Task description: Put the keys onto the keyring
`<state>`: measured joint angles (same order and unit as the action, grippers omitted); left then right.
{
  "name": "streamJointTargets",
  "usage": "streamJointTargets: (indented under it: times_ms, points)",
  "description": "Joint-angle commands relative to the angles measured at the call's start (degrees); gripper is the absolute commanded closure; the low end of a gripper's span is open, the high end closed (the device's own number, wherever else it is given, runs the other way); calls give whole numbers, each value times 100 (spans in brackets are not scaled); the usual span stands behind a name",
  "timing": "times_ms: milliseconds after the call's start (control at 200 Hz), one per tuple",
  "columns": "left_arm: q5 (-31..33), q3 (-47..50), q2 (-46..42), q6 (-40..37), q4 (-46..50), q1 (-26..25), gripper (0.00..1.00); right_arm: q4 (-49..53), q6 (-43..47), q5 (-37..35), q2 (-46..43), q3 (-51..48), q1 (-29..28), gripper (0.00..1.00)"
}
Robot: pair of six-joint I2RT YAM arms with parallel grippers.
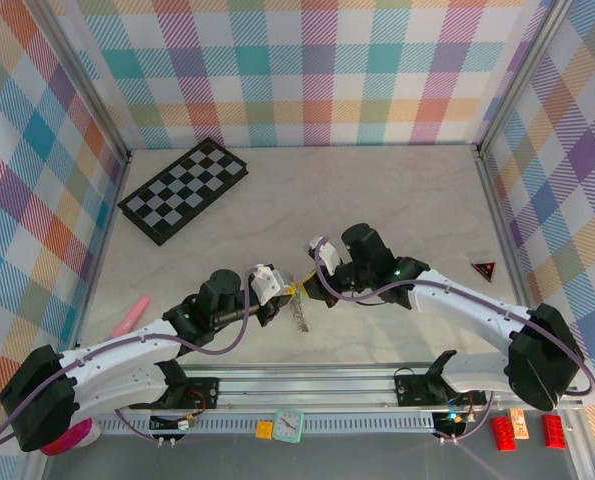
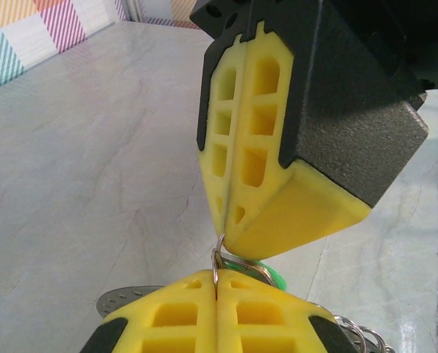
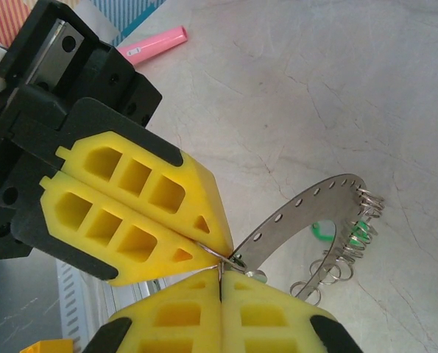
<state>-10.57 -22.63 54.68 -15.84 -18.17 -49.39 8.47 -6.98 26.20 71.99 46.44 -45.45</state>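
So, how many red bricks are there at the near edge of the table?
2. One red brick lies left of the small orange piece, the other red brick right of it. Some others may be hidden.

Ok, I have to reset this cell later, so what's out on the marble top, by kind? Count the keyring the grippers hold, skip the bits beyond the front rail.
Chessboard: 1
Pink marker: 1
Red triangular piece: 1
Keyring: 1
Total: 4
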Motion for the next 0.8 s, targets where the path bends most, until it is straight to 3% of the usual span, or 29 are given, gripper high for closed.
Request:
streamJointTargets:
  times_ms: [0,335,600,795]
  points:
    - [-156,0,-40,10,-305,-62,100,-131,-74,-140,81,231,-45,100]
    - [-182,-23,-130,-200,-117,-68,100,-255,-351,-279,149,263,-48,100]
    - [-133,113,-308,-263,-303,-71,100,99,-865,-800,288,321,34,100]
    - [-59,178,-297,-341,-388,-64,100,-126,-1474,-115,493,194,194,100]
